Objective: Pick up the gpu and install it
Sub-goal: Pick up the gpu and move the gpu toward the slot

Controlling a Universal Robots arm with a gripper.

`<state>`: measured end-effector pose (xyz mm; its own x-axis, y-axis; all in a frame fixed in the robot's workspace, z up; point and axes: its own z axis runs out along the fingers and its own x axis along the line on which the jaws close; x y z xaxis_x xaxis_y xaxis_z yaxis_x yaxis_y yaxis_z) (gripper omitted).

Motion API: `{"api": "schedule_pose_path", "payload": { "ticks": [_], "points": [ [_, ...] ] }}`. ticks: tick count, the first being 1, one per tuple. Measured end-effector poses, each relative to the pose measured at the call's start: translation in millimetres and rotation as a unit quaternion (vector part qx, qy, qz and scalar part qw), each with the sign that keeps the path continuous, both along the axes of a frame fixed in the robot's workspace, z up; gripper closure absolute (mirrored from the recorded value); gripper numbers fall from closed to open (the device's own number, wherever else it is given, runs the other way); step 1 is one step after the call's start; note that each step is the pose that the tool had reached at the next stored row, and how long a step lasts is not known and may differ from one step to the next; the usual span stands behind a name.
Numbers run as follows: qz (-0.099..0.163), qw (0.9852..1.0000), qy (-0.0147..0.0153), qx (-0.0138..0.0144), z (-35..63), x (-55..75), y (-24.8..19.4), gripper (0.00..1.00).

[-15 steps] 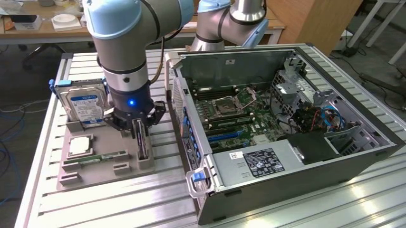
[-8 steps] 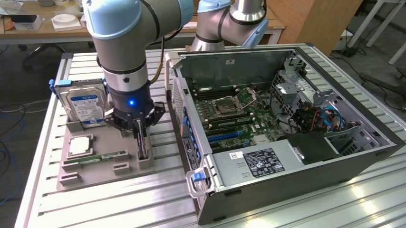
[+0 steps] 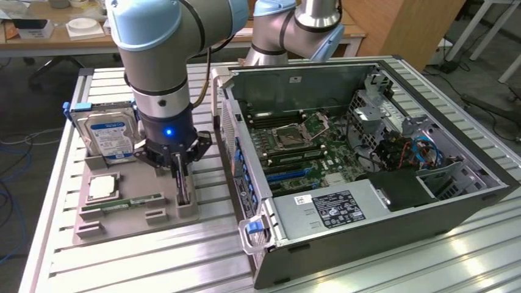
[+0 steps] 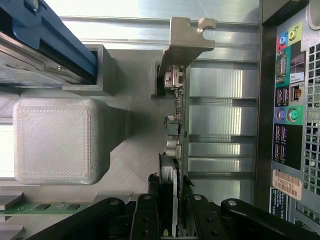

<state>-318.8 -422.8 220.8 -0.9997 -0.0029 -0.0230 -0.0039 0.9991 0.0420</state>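
Along the edge of the grey holder [image 3: 146, 180] nearest the open computer case [image 3: 391, 226], on the slatted bench [image 3: 122, 262], the gpu [image 3: 184, 192] stands on its long edge in a slot. Its silver bracket [image 4: 186, 37] is at one end. My gripper [image 3: 180, 160] points straight down and straddles the card's upper edge. It grips the card. A hard drive [image 3: 110, 137] stands upright at the holder's far corner. A processor chip [image 3: 104, 186] lies flat beside it, and a green memory stick [image 3: 134, 201] stands on its long edge in slots.
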Motion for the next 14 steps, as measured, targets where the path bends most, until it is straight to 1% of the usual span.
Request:
{"api": "schedule_pose_path", "payload": {
  "ticks": [7,10,12,14],
  "points": [
    [0.0,1.0,0.0,0.0001,0.0,0.0,0.0,0.73],
    [0.0,1.0,-0.0002,0.0016,0.7,0.0,0.1,0.73],
    [0.0,1.0,0.0,0.0022,3.0,0.0,0.0,0.73],
    [0.0,1.0,0.0011,0.0025,7.6,0.1,0.0,0.73]
  ]
}}
